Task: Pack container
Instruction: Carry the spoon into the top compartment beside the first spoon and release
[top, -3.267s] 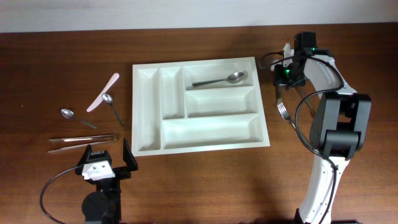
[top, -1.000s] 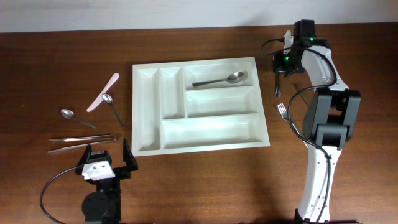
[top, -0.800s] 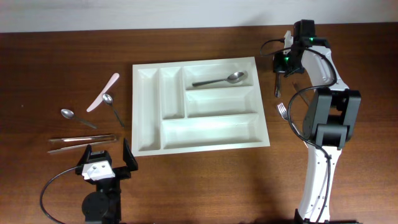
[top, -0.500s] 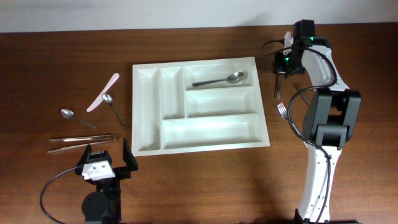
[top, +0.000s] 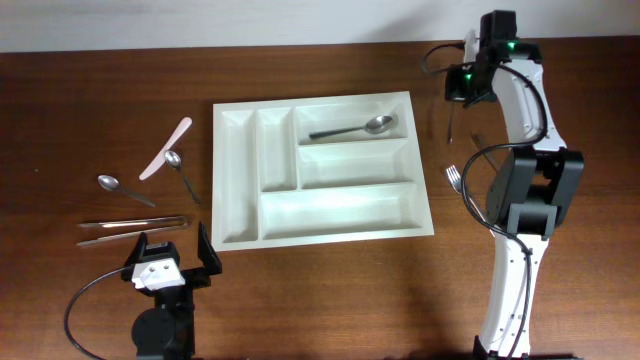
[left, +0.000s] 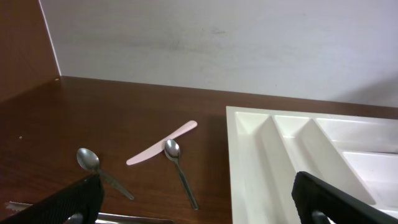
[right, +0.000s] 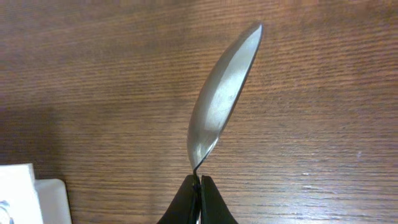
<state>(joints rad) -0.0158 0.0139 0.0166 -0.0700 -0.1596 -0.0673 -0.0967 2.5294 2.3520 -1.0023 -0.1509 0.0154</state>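
The white container (top: 340, 210) lies flat in the middle of the wooden table (top: 330, 290), its two narrow compartments on the left in the overhead view and three wide ones stacked to the right. One packed spoon (top: 355, 128) rests in the farthest wide compartment, bowl pointing right; the other four compartments hold nothing. The right gripper (top: 463, 85) hangs beyond the container's far right corner, apart from it, its fingertips pinched together on the neck of a held spoon (right: 221, 106) (the wrist camera shows the bowl edge-on, above bare wood). A fork (top: 454, 178) lies on the table just right of the container. The left gripper (top: 172, 245) sits near the front left corner with its fingers (left: 78, 199) spread wide and nothing between them. Left of the container lie a pink utensil (top: 166, 148), a small spoon (top: 181, 170) touching it, another spoon (top: 121, 187) further left, and a pair of long metal tongs (top: 130, 228) nearer the left gripper.
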